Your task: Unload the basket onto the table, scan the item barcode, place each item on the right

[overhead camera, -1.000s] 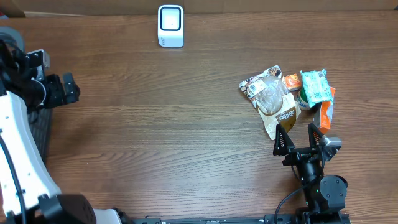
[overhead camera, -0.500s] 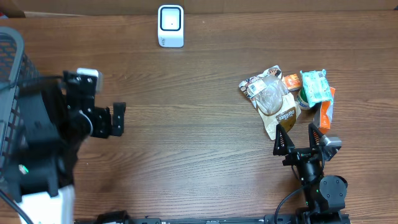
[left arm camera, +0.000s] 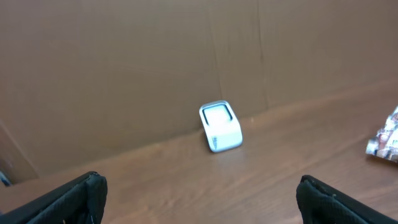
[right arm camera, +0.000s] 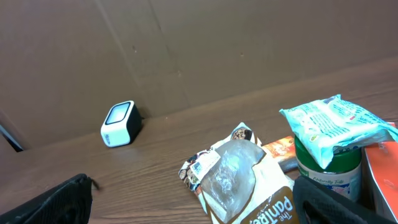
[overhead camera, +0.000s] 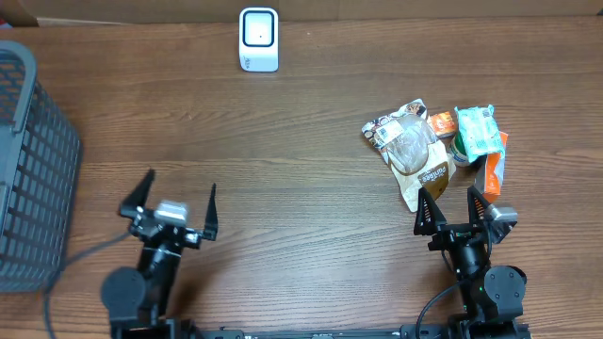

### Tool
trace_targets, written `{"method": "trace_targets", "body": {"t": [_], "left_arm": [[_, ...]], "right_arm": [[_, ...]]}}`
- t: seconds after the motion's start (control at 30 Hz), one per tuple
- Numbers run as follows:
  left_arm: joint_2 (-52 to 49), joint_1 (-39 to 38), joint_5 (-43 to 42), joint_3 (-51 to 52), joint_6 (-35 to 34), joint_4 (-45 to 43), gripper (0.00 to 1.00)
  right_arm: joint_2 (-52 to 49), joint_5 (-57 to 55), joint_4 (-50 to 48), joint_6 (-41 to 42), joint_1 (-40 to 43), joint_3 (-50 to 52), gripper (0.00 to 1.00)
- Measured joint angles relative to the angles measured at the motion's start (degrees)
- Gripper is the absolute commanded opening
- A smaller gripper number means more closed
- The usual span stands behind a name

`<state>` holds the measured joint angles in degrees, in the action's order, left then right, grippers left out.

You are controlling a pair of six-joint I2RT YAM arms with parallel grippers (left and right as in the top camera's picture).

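Note:
The white barcode scanner [overhead camera: 258, 40] stands at the table's far edge, against the cardboard wall, and shows in both wrist views [left arm camera: 221, 126] [right arm camera: 120, 123]. A heap of items lies at the right: a brown-and-white snack bag [overhead camera: 412, 151] [right arm camera: 242, 180], a teal packet [overhead camera: 479, 130] resting on a green can [right arm camera: 326, 163], and an orange box [overhead camera: 494, 172]. My right gripper [overhead camera: 448, 193] is open just in front of the bag and touches nothing. At the front left my left gripper [overhead camera: 182, 181] is open and empty, pointing toward the scanner.
A grey mesh basket [overhead camera: 42, 169] stands along the left edge of the table. A small orange bar [overhead camera: 441, 123] lies between the bag and the teal packet. Bare wood runs between the two grippers and up to the scanner.
The left arm has swung from the far left edge to the front left, leaving the basket in full view. The right arm and the items have not moved.

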<state>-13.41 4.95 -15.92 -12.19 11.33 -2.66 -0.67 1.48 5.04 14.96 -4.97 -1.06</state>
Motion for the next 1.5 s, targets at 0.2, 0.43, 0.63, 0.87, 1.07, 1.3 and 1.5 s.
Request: {"method": "trace_targets", "body": {"t": [0.2, 0.43, 0.63, 0.87, 1.07, 1.3, 1.5], "left_arm": [[6.43, -1.07, 0.04, 10.91, 1.31, -1.03, 1.00], [12.31, -1.99, 0.04, 11.72, 2.45, 5.44, 1.00], [12.46, -1.99, 0.04, 11.72, 2.60, 5.46, 1.00], [12.46, -1.99, 0.04, 11.72, 2.62, 5.46, 1.00], [12.46, -1.99, 0.04, 11.72, 2.60, 5.46, 0.99], [12.46, -1.99, 0.04, 11.72, 2.60, 5.46, 1.00], [12.46, -1.99, 0.04, 11.72, 2.62, 5.46, 1.00]], "right_arm": [[-0.02, 0.02, -0.04, 0.02, 0.00, 0.00, 1.00], [-0.02, 0.02, -0.02, 0.00, 0.00, 0.00, 1.00], [-0.02, 0.02, -0.02, 0.04, 0.00, 0.00, 1.00], [-0.02, 0.02, -0.02, 0.04, 0.00, 0.00, 1.00], [-0.02, 0.04, -0.02, 0.00, 0.00, 0.00, 1.00], [-0.02, 0.02, -0.02, 0.00, 0.00, 0.00, 1.00], [-0.02, 0.00, -0.02, 0.00, 0.00, 0.00, 1.00]]}}
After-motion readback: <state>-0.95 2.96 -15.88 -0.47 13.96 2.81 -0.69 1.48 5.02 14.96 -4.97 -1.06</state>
